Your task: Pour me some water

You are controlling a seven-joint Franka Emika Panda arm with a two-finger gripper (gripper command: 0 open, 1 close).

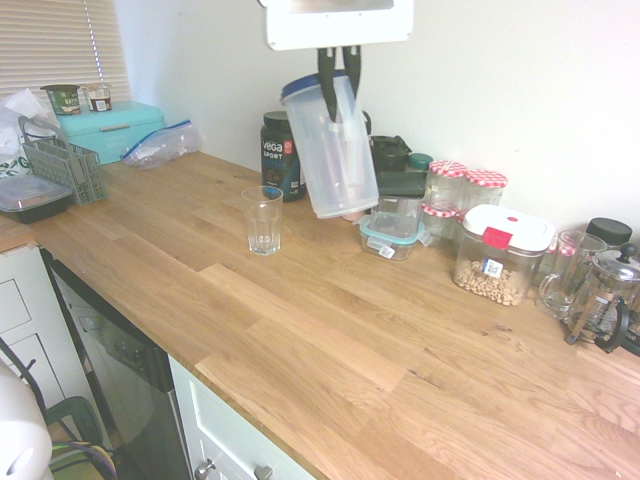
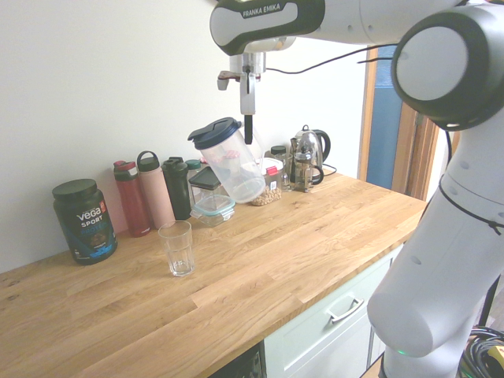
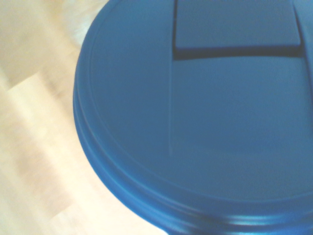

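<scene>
Nearest the viewer lay the bare oak tabletop [image 1: 330, 360], its planks running off toward the far wall. On it, well clear of the back row of containers, stood the empty drinking glass [image 1: 263, 220], upright and open at the top. Above and to the right of the glass in the first exterior view, the clear plastic pitcher [image 1: 333, 150] hung in the air, clear of the tabletop, carried by the hand [image 1: 339, 85], which pointed straight down from the white arm and was clamped shut on the pitcher's handle just under the blue lid [image 3: 205, 127]. The pitcher's long axis was tilted, not plumb: the lid end leaned toward the glass side and the base swung away toward the jars at the back. The lid was on, its flap closed as far as the wrist view showed. How much water the pitcher held could not be told.

The relation that governs the pour: the glass stood lower than the pitcher and off to one side of it, nearer the tabletop's front edge, the two well apart. As judged from this, the pitcher would have to be carried sideways until its lid rim stood over the glass mouth, then tipped further along the lean it already had. Behind, a dark protein tub [image 1: 282, 155] and a white-lidded box of nuts [image 1: 500, 255] stood against the wall, out of that path.
</scene>
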